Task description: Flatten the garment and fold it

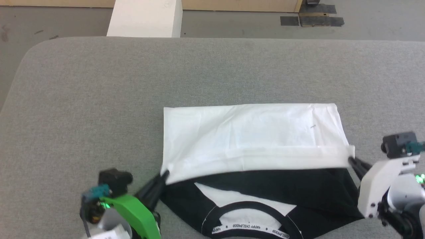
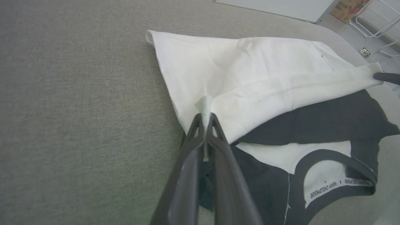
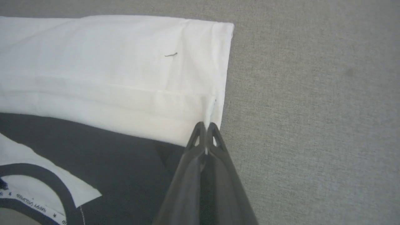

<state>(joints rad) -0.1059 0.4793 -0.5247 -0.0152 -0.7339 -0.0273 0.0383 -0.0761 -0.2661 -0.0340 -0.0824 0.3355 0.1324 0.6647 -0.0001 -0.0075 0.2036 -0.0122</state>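
Note:
The garment [image 1: 252,139] lies on the grey table, collar toward me, its white lower half folded over the black shoulders. The lettered neckband [image 1: 252,227] shows at the near edge. My left gripper [image 1: 165,175] is shut on the left corner of the white hem, and the left wrist view shows the garment [image 2: 250,78] pinched in that gripper [image 2: 205,117]. My right gripper [image 1: 350,160] is shut on the hem's right corner; the right wrist view has the white cloth [image 3: 125,78] caught in this gripper [image 3: 206,125]. The hem edge hangs lifted between them. The chest print is hidden.
The grey padded table [image 1: 99,99] spreads wide to the left and beyond the shirt. A white box [image 1: 146,18] stands on the floor past the table's far edge. Dark tape patches [image 1: 312,20] mark the floor at the far right.

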